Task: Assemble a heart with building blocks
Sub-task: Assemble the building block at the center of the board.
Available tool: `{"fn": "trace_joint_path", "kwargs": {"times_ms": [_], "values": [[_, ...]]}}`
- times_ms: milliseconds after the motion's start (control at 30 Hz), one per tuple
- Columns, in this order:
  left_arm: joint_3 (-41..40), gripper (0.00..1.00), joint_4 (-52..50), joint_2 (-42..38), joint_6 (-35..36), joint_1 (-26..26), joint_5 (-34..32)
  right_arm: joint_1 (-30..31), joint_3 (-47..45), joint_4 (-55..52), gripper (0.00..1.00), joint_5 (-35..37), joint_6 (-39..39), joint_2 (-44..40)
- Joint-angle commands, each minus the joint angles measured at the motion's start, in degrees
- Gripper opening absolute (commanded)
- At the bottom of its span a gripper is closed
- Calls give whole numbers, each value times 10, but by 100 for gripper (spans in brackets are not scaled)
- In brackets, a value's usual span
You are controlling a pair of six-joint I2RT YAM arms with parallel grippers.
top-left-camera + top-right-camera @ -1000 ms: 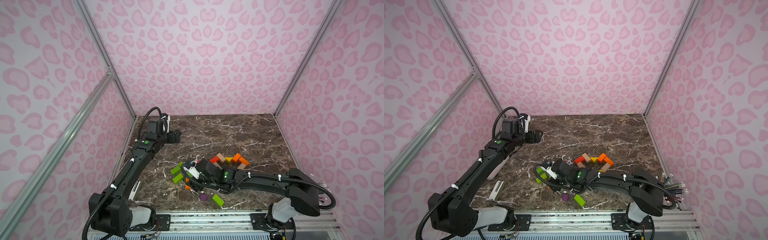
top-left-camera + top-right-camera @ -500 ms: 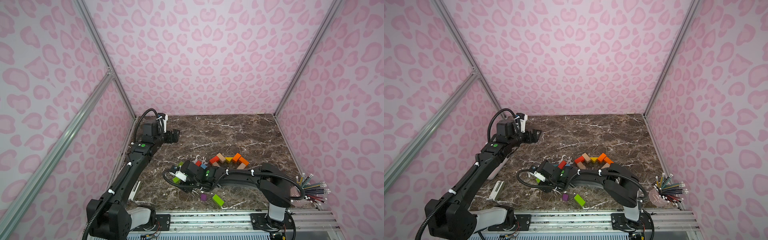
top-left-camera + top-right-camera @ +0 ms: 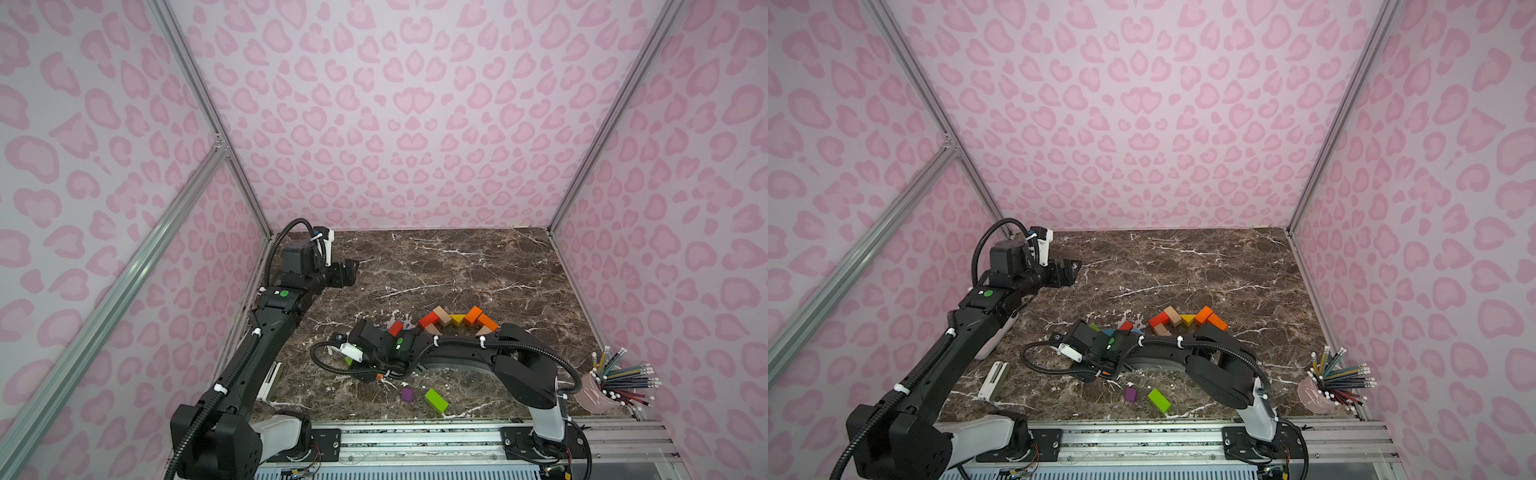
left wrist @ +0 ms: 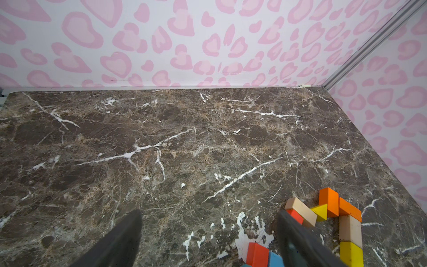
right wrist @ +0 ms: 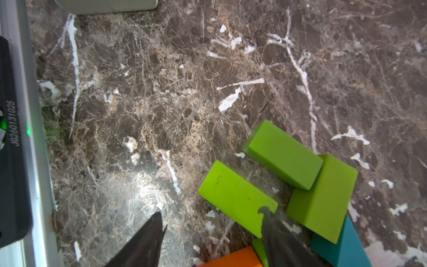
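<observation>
Part of an outline of building blocks (image 3: 453,321) lies on the marble: red, tan, yellow and orange bricks, seen in both top views (image 3: 1187,320). A red block (image 3: 395,328) lies just left of it. My right arm reaches left across the loose pile. In the right wrist view my right gripper (image 5: 211,211) is open and low over the table. One finger overlaps the corner of a green brick (image 5: 235,196). Two more green bricks (image 5: 282,153) lie beyond, with a teal prism (image 5: 346,245) and an orange block (image 5: 233,259) close by. My left gripper (image 3: 351,269) hangs open and empty at the back left.
A purple cube (image 3: 407,395) and a green brick (image 3: 436,401) lie near the front edge. A cup of coloured pencils (image 3: 615,378) stands at the front right. A white flat object (image 3: 268,380) lies by the left wall, beside my left arm.
My right arm has swung left, carrying its gripper over the green bricks and uncovering the pencil cup. My left arm has moved only slightly.
</observation>
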Motion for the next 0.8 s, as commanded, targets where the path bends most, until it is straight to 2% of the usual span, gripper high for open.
{"fn": "trace_joint_path", "kwargs": {"times_ms": [0, 767], "values": [[-3, 93, 21, -7, 8, 1, 2, -4, 19, -7, 71, -14, -14, 11], [-4, 92, 20, -10, 8, 9, 14, -36, 57, -52, 72, -99, -21, 47]]}}
